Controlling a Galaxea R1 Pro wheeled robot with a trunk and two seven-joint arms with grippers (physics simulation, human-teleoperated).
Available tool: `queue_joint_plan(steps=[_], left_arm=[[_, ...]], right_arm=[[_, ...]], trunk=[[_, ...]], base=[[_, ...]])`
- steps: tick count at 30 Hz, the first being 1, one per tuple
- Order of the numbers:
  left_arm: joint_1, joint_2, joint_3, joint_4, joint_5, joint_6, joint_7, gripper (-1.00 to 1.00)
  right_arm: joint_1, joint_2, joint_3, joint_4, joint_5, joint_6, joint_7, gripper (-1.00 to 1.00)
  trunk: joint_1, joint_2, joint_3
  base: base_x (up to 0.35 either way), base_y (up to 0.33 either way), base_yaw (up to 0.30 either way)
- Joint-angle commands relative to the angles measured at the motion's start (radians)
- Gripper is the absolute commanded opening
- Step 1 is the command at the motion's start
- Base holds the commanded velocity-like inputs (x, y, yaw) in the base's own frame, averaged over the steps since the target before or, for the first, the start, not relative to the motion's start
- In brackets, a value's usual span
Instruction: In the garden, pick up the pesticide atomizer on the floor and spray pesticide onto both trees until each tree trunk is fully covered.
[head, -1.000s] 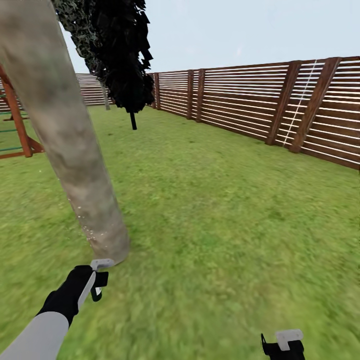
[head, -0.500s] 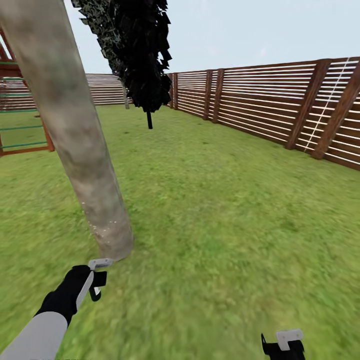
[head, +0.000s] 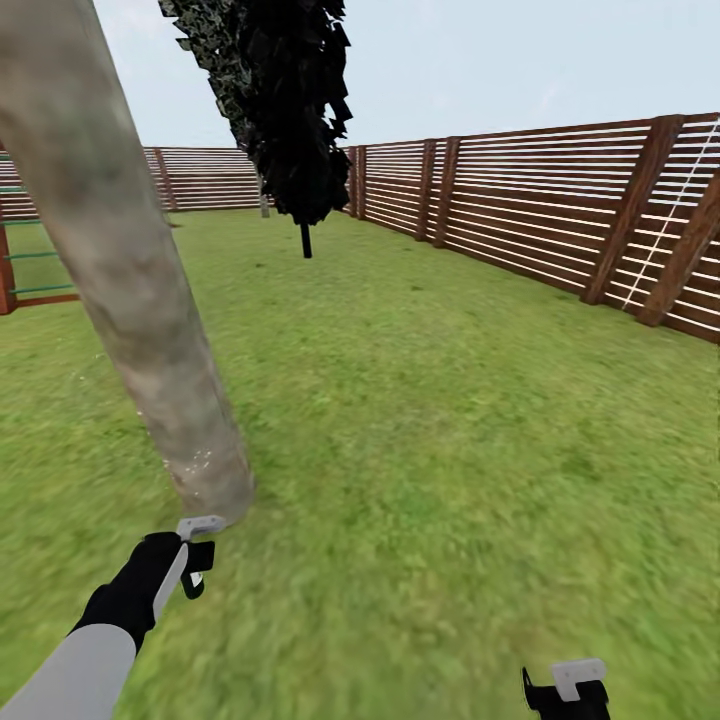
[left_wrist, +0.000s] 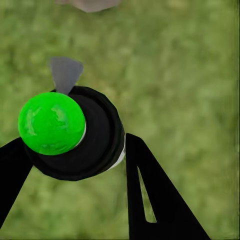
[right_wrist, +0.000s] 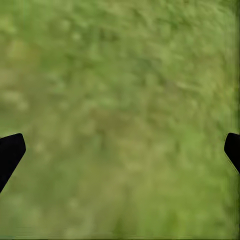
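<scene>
A thick, mottled grey-tan tree trunk (head: 130, 290) leans across the left of the head view, its base on the grass floor (head: 430, 450). A few white specks of pesticide (head: 195, 462) cling to the trunk just above the base. My left gripper (head: 195, 565) hangs just short of that base, shut on the pesticide atomizer (head: 200, 526), whose grey nozzle points at the trunk. In the left wrist view the atomizer (left_wrist: 52, 122) is a round black body with a bright green cap, clamped in my left gripper (left_wrist: 75, 147). My right gripper (head: 565, 692) hovers low over grass, open (right_wrist: 120, 150).
A narrow blackish tree (head: 290, 110) stands behind the trunk, and a thin grey trunk (head: 264, 205) rises far back by the fence. The brown slat fence (head: 560, 210) runs along the right and back. A red-brown play frame (head: 8, 270) stands at the far left.
The whole picture has slid right, so the camera has turned. The trunk's base now sits a little further left. Both arms hold the same place in the view.
</scene>
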Motion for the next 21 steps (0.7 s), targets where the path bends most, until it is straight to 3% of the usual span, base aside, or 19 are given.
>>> queue_joint_plan(steps=[1,5,13,21], left_arm=[[0.0,0.0,0.0,-0.002,-0.004,0.006,0.007,-1.0],[0.0,0.0,0.001,-0.002,-0.005,0.006,0.007,-1.0],[0.0,0.0,0.001,-0.002,-0.004,-0.02,0.007,-1.0],[-0.019,0.015,0.002,-0.041,-0.005,-0.018,-0.005,-1.0]], right_arm=[[-0.001,0.0,-0.005,0.002,0.011,-0.003,-0.005,1.0],[-0.001,0.0,-0.005,0.002,0.011,-0.003,-0.005,1.0],[-0.001,0.0,-0.005,0.002,0.011,-0.003,-0.005,1.0],[-0.001,-0.003,-0.005,0.002,0.011,-0.003,-0.005,1.0]], trunk=[[0.0,0.0,-0.001],[0.0,0.0,-0.001],[0.0,0.0,-0.001],[0.0,0.0,-0.001]], base=[[0.012,-0.273,0.0],[0.002,-0.274,0.094],[0.11,-0.259,0.264],[0.013,-0.03,0.193]])
